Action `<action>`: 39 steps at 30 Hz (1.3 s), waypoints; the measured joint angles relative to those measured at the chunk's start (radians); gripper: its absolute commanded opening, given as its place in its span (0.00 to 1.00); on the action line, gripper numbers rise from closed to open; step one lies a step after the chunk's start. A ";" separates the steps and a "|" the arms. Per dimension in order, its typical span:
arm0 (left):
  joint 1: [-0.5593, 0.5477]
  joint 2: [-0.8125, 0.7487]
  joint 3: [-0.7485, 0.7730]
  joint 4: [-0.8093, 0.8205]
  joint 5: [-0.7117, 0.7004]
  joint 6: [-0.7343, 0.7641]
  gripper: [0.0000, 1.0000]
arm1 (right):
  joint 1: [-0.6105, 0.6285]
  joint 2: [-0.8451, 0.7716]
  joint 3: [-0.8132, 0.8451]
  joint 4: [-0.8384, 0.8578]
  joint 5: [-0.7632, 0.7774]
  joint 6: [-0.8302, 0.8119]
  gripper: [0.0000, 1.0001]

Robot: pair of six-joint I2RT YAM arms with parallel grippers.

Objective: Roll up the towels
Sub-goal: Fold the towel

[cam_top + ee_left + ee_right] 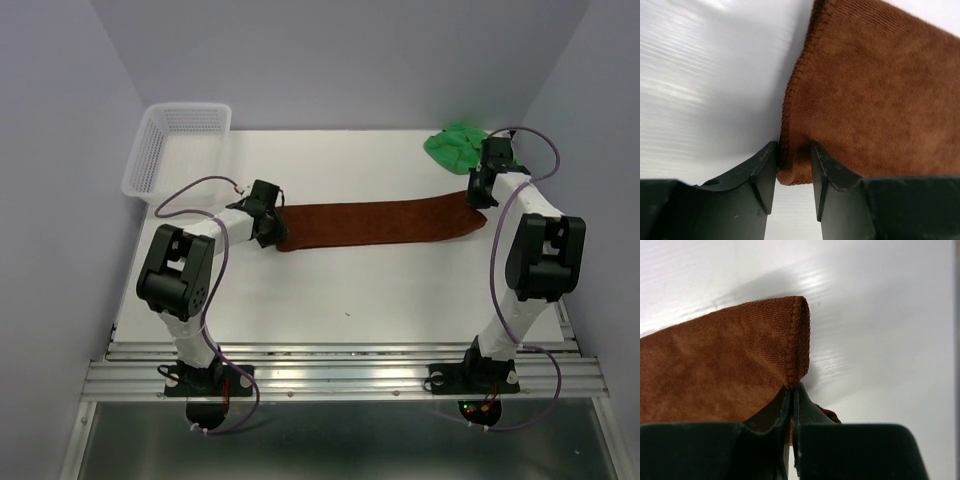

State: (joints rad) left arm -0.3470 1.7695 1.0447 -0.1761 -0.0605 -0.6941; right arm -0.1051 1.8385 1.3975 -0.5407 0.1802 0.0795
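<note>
While the brown towel (pixel 380 223) lies as a long narrow strip across the middle of the top view, flat on the surface (pixel 350 300), only the right end is held; the left jaws sit at its left end and, in the left wrist view, are open around the hemmed corner, a little cloth lying between them; the right jaws sit at its right end and, in the right wrist view, are pressed almost together on the stitched edge, which stands slightly off the surface; the strip looks straight and unwrinkled; the green towel (pixel 455 145) is bunched at the upper right, just beyond the right jaws, and the basket (pixel 140 165) stands at the upper left, apart from both; no roll has begun, so the step in hand seems to be laying the strip out straight before rolling; the next move likely calls for leaving one end flat and turning the other over onto itself, edges kept aligned so the roll stays even; the green towel is not yet rolled.
</note>
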 measured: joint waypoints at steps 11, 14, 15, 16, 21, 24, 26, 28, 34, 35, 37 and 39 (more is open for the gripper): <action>-0.145 0.000 -0.005 0.013 0.103 -0.098 0.67 | -0.086 0.120 0.195 -0.080 0.064 -0.175 0.01; -0.154 -0.002 0.003 0.026 0.118 -0.113 0.72 | -0.091 0.126 0.232 -0.097 0.069 -0.201 0.01; -0.155 -0.002 0.004 0.026 0.118 -0.115 0.73 | -0.090 0.126 0.244 -0.101 0.068 -0.211 0.01; -0.155 -0.003 0.004 0.024 0.120 -0.116 0.73 | -0.090 0.126 0.251 -0.103 0.067 -0.218 0.01; -0.155 -0.010 0.025 -0.017 0.101 -0.106 0.61 | -0.089 0.126 0.263 -0.112 0.059 -0.244 0.01; -0.155 0.004 0.062 -0.034 0.093 -0.092 0.53 | -0.089 0.126 0.276 -0.137 0.048 -0.246 0.01; -0.155 0.034 0.101 -0.031 0.089 -0.081 0.46 | -0.089 0.126 0.298 -0.159 0.039 -0.246 0.01; -0.155 0.064 0.125 -0.030 0.083 -0.073 0.37 | -0.084 0.126 0.310 -0.168 0.032 -0.245 0.01; -0.155 0.120 0.153 -0.030 0.056 -0.061 0.23 | -0.023 0.120 0.326 -0.230 0.034 -0.223 0.01; -0.155 0.121 0.154 -0.030 0.053 -0.060 0.20 | 0.000 0.119 0.333 -0.245 0.038 -0.212 0.01; -0.155 0.122 0.154 -0.030 0.051 -0.058 0.16 | 0.045 0.113 0.340 -0.266 0.045 -0.190 0.01; -0.155 0.127 0.154 -0.024 0.054 -0.058 0.14 | 0.097 0.103 0.341 -0.285 0.047 -0.159 0.01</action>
State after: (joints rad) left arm -0.5018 1.8961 1.1984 -0.2005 -0.0067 -0.7525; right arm -0.0078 1.9411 1.7382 -0.8261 0.2268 -0.0792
